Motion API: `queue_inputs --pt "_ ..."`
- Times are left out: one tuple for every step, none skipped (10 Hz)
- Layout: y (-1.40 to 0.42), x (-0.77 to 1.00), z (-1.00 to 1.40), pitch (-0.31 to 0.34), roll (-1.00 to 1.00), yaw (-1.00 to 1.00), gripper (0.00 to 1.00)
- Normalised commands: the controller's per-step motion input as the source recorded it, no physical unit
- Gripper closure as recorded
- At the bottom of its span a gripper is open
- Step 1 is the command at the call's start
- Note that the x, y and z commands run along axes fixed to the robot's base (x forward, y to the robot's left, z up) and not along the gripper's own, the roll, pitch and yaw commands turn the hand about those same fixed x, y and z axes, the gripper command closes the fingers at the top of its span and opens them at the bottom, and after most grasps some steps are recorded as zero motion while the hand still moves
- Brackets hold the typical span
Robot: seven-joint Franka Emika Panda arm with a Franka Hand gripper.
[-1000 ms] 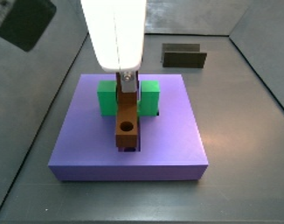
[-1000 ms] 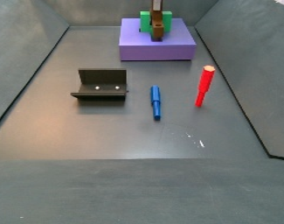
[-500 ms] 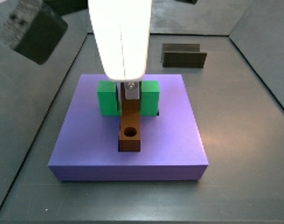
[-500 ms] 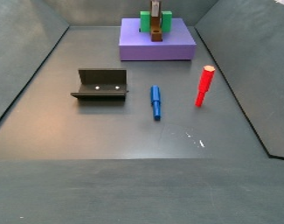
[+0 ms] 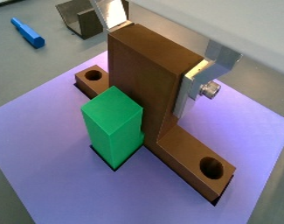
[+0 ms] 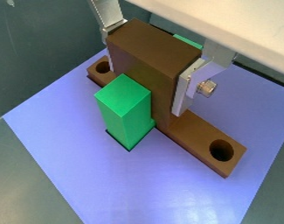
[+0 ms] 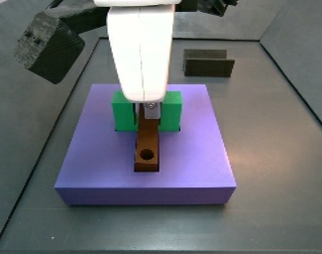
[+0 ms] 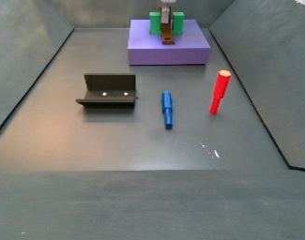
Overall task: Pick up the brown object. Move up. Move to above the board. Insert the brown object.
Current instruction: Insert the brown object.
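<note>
The brown object lies lengthwise in the slot of the purple board, its round hole toward the near end. Its upright part stands between the arms of the green block. My gripper is right above the board and shut on that upright part. Both wrist views show the silver fingers pressed against the brown object's sides, with the green block beside it. In a side view the board is at the far end with the gripper over it.
The dark fixture stands on the floor at mid-left and also shows in a side view. A blue pen lies and a red marker stands on the floor in front of the board. Grey walls enclose the floor.
My gripper has come down with the brown object. The bar now sits lower in the board's slot than a second ago.
</note>
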Motion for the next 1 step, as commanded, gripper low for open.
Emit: queue_inputs --pt "0.0 0.0 0.0 0.0 0.0 0.0 1.0"
